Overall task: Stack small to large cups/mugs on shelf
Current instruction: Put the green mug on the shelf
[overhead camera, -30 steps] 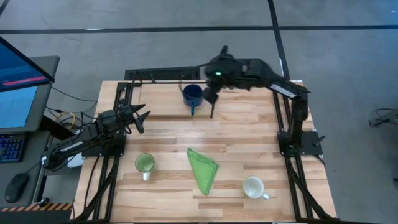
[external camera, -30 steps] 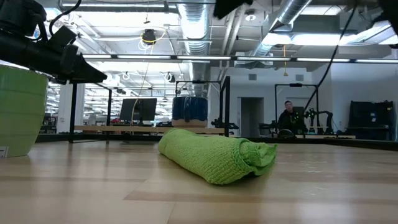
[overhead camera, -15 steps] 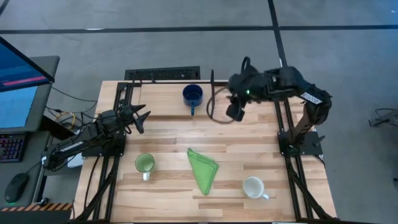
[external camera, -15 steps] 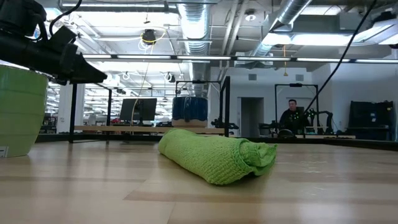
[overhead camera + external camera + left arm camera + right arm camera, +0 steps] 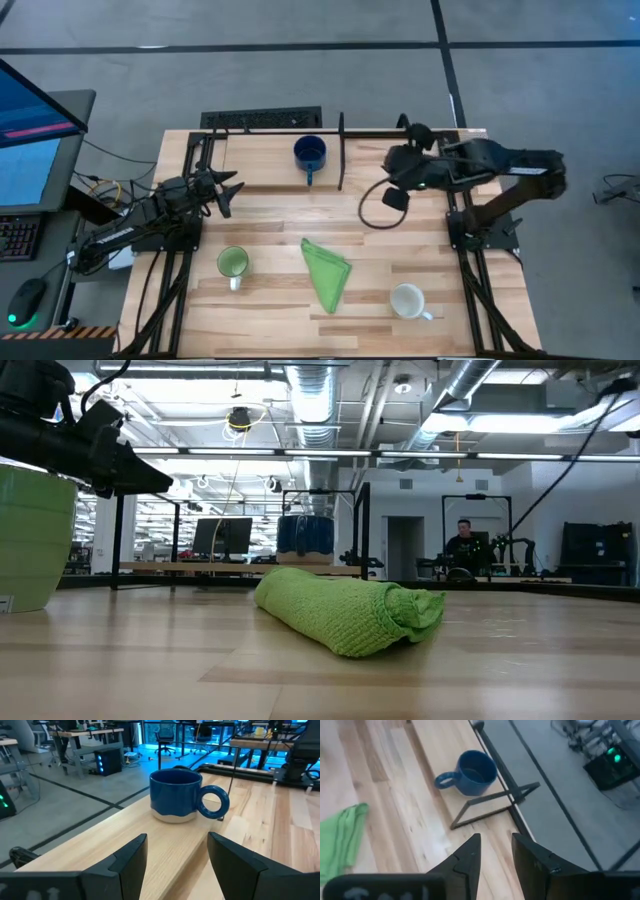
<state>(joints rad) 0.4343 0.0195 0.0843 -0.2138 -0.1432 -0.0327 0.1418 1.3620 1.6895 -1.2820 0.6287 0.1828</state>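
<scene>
White mug [image 5: 407,300] set near right on table [image 5: 270,210]; light green mug [image 5: 232,263] near left. Left hand [image 5: 226,189] parked left, fingers spread. Right hand [image 5: 394,197] held right, fingers parted, empty. Dark blue mug [image 5: 309,153] placed on far shelf [image 5: 341,150].

left pincer [image 5: 228,188] parted, idle | right pincer [image 5: 396,197] parted, raised

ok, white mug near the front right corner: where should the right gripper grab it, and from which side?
Probably by the rim wall opposite the handle, coming straight down. The white mug stands upright, mouth up, handle pointing toward the table's right edge, nothing touching it; the green cloth lies apart on its left. The right gripper, open and empty, hangs above the table farther back on that side.
</scene>
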